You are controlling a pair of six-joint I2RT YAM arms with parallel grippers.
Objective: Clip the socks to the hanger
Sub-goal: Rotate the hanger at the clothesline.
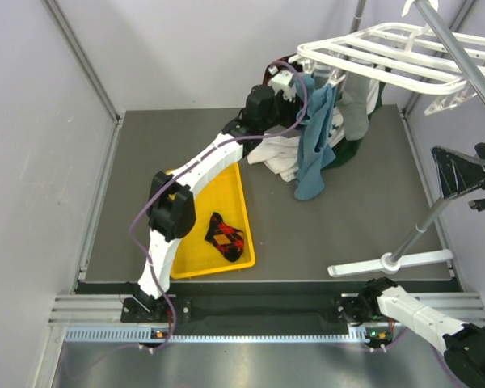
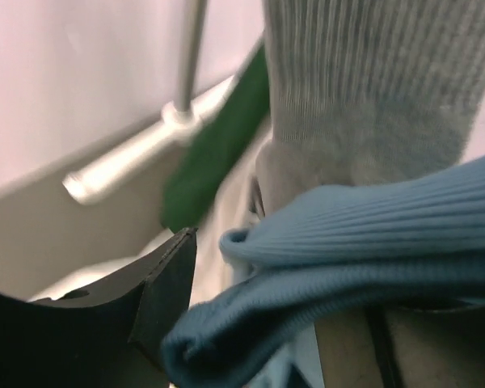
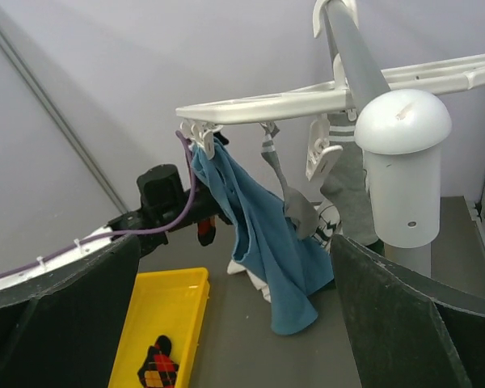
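Left wrist view: a blue sock (image 2: 347, 267), ribbed, fills the lower frame right against the lens. Its fold touches the one black finger (image 2: 166, 299) that shows. The second finger is hidden behind the fabric, so I cannot tell whether the left gripper (image 1: 289, 81) pinches the sock or only presses against it.

Just above hangs the grey sock (image 2: 364, 89), its top cut off by the frame edge. From above, both socks dangle from clips at the near-left corner of the hanger (image 1: 388, 52), whose right end runs out of frame. An argyle sock (image 1: 225, 237) lies flat in the yellow tray (image 1: 226, 182), toward its near end.

In the right wrist view a small red-and-dark scrap shows under the left gripper, too small to identify. A white cloth pile (image 1: 279, 158) sits on the table (image 1: 347, 210) below the hanger, with green fabric (image 1: 352, 149) beside it. The stand pole (image 1: 424, 226) rises at the right.

The left arm stretches forward and up over the tray to the hanger corner. The right arm is mostly cut off at the right edge. The right gripper (image 1: 459, 179) is raised and faces the hanger, its fingers spread fully with nothing between them.
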